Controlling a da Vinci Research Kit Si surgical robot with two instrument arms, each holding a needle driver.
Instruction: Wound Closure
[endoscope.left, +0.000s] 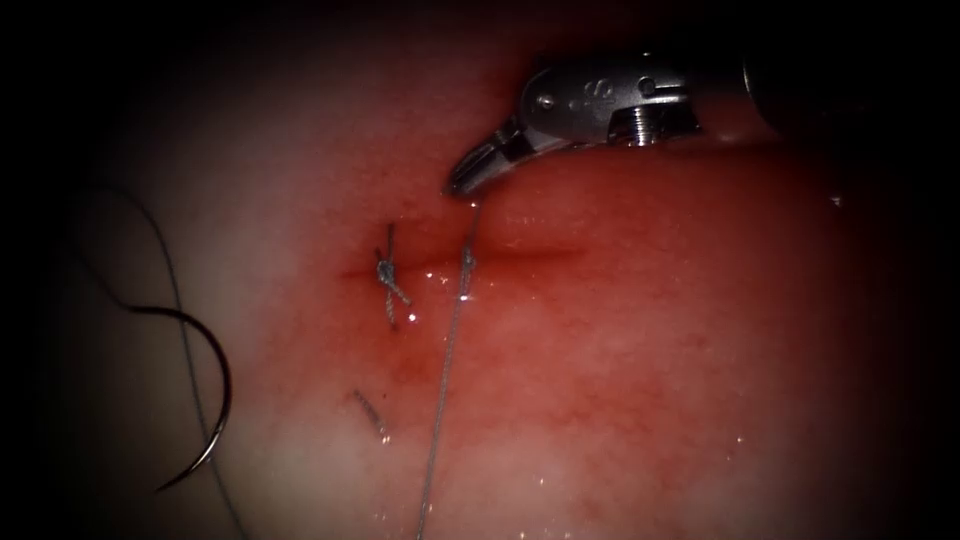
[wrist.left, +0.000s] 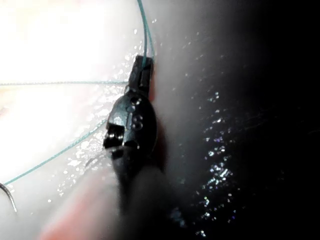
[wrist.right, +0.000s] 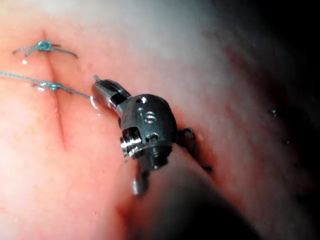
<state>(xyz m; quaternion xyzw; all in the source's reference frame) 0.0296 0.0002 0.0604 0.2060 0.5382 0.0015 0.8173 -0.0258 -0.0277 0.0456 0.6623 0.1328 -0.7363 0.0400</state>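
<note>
needle (endoscope.left: 205, 400) just lies loose on the tissue (endoscope.left: 640, 400) well left of the cut (endoscope.left: 520, 255), while the right tool (endoscope.left: 470, 178), jaws clamped on the thread (endoscope.left: 445, 370) just above the cut, probably keeps it taut.

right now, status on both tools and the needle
Right end effector shut on thread just above the cut. Left end effector shut on thread. Needle free on tissue, far left.

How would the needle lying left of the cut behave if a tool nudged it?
The needle lies loose on the tissue, not in it; its thin curve would probably rock or pivot. The wet surface may let it slide. The left tool and right tool each seem shut on thread, so nothing steadies it.
</note>
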